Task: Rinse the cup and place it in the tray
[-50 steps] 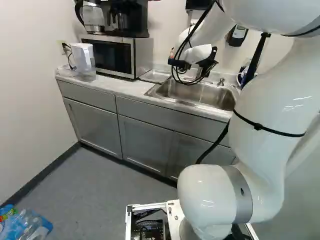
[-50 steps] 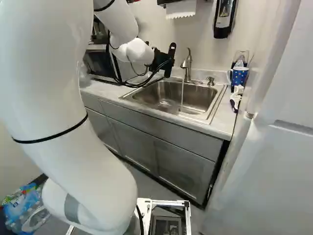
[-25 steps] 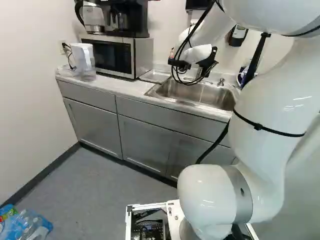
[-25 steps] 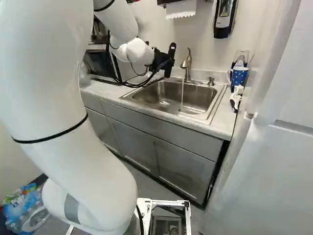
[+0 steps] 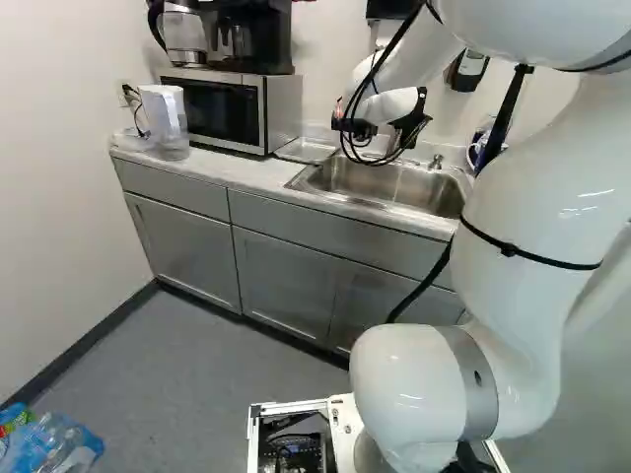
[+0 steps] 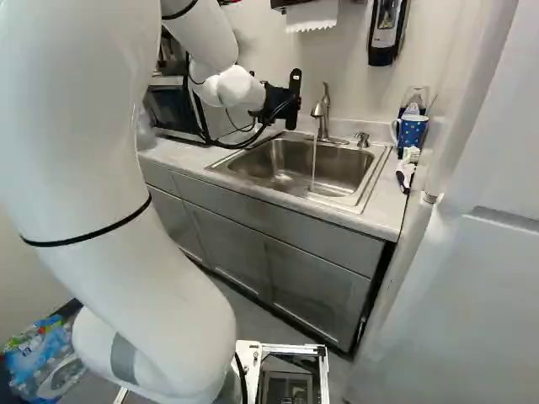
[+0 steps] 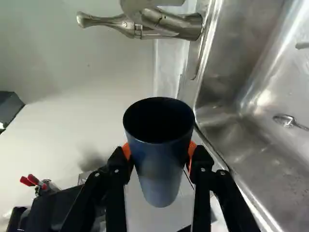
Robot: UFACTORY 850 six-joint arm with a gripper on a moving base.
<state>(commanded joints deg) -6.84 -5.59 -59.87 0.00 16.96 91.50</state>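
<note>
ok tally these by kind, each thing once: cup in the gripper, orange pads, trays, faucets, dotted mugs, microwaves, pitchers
dark blue cup in the gripper: 1
orange pads: 2
tray: 1
faucet: 1
dotted mug: 1
microwave: 1
pitcher: 1
total: 8

Microwave (image 5: 225,110) on counter: coffee maker (image 5: 258,41) on top, clear pitcher (image 5: 166,113) just beside its left end. Dotted blue mug (image 6: 411,133) and wall dispenser (image 6: 387,32) well right of it; bottled-water pack (image 5: 61,445) on floor, well below it.
</note>
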